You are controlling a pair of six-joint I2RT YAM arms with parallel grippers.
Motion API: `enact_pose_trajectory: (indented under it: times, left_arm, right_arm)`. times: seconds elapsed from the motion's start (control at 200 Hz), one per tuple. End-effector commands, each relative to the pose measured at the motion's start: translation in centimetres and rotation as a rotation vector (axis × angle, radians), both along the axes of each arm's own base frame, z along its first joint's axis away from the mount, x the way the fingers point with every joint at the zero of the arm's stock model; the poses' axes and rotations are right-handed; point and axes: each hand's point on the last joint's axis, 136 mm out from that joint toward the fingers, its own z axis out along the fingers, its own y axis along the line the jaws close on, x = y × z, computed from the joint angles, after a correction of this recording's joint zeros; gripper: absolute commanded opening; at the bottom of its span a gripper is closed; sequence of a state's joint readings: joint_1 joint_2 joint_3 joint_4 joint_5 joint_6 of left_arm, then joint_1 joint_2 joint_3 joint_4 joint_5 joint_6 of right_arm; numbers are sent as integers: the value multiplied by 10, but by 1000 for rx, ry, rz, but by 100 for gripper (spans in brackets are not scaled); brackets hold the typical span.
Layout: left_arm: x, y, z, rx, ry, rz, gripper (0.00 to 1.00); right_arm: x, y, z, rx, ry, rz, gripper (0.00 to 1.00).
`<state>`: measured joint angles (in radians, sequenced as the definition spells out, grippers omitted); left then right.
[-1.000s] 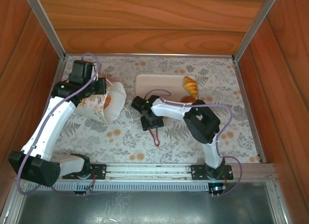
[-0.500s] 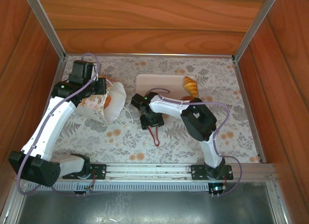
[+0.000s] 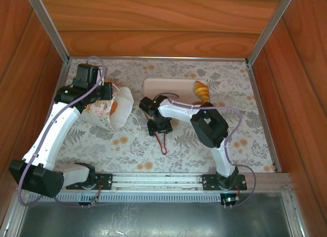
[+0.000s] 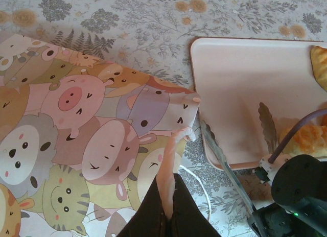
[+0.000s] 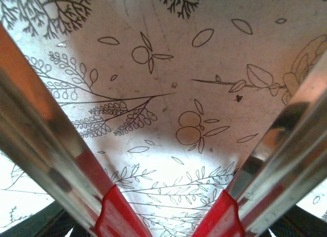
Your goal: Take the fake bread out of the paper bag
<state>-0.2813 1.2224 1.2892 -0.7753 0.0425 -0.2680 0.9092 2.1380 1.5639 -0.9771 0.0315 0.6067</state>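
At the far left of the floral tablecloth (image 3: 153, 155), the paper bag (image 3: 104, 112) lies on its side with its white-lined mouth facing right, towards the middle of the table. In the left wrist view its outside is printed with cartoon pigs, cats and other animals, and a white cord handle (image 4: 200, 188) trails on the cloth just beside it. The left gripper (image 4: 168, 196) is pressed together, pinching the upper edge of the bag's mouth between its dark fingers. One orange-brown piece of fake bread (image 3: 115, 105) shows just inside the mouth; how many more pieces the bag holds cannot be told.

Just right of the bag, near the far side of the table, sits a beige rectangular tray (image 3: 163, 86). A golden croissant (image 3: 201, 90) lies at the tray's right end, and a second orange piece (image 4: 306, 140) rests on the tray near it, partly hidden by the right arm and its cable.

In front of the tray, the right gripper (image 3: 159, 125) is clamped around a pair of metal tongs (image 4: 219, 152) with red handles. The tongs stand spread apart with nothing between them. Their tips point away from the arm bases, reaching over the near left corner of the tray, close to the bag's mouth but not inside it.
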Motion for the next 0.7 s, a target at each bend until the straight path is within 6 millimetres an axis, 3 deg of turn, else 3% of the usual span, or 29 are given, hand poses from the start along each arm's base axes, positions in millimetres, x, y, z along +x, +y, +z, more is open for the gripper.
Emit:
enact_pose_trajectory:
  times: [0.0, 0.165, 0.315, 0.465, 0.695]
  left_arm:
    - [4, 1, 9, -23, -29, 14, 0]
    - [4, 1, 9, -22, -31, 15, 0]
    - [4, 1, 10, -23, -32, 16, 0]
    - [3, 3, 12, -19, -41, 17, 0]
    - [2, 4, 14, -18, -47, 21, 0]
  right_arm:
    - [-9, -15, -58, -72, 108, 12, 71]
    - [-2, -9, -58, -58, 83, 17, 69]
    - [8, -4, -45, -48, 44, 22, 55]
    - [12, -1, -8, -7, 0, 37, 51]
    - [4, 1, 67, 114, -55, 73, 50]
